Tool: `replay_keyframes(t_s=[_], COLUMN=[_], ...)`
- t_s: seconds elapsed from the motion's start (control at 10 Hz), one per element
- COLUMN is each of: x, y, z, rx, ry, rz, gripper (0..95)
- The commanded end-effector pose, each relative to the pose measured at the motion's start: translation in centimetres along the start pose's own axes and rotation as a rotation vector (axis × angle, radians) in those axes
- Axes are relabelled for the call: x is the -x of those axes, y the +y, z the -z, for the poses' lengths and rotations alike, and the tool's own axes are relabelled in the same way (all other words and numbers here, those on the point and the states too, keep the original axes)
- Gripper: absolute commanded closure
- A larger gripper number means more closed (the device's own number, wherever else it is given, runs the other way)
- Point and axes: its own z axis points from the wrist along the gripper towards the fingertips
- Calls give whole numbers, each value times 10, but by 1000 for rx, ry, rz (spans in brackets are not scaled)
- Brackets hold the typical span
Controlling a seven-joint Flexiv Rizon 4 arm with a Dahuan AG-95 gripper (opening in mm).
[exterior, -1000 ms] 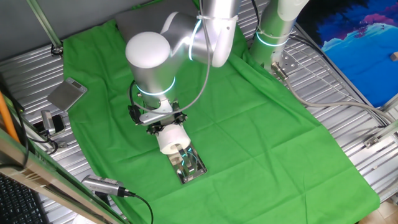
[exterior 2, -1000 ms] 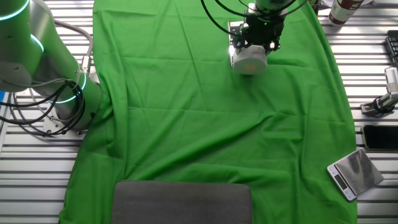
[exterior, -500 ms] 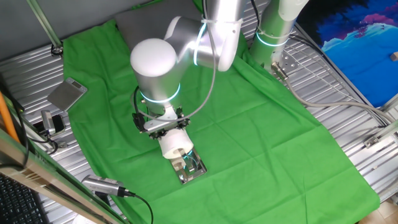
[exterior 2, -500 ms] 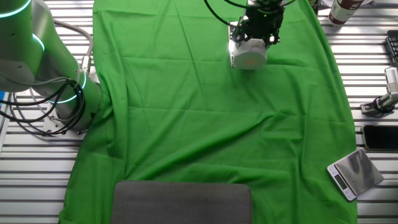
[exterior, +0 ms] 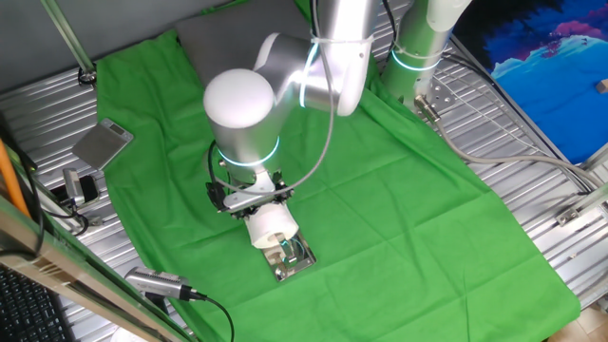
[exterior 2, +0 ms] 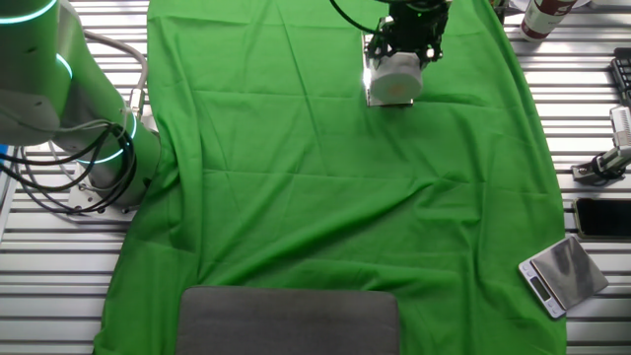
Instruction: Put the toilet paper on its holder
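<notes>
So the hand (exterior: 258, 204) is clamped on the toilet paper (exterior: 271, 226), hanging right over the holder (exterior: 293, 258) on the green-clothed tabletop (exterior: 399, 190), roll's open end facing the chrome bar.

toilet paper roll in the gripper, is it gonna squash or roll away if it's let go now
The plump white cylindrical toilet paper roll looks soft, so the two-finger gripper probably dents it a little. It seems light for its bulk. Being round, it could roll on the green cloth unless the shiny chrome holder under it catches it.
</notes>
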Motion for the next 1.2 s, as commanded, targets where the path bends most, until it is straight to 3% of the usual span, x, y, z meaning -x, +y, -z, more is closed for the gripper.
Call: replay_keyframes(t_s=[0.1, 1.2], x=[5, 5], y=[-2, -2], z=[-1, -1], rx=[1, -3], ry=[-1, 10], rz=[1, 38], gripper=[950, 950])
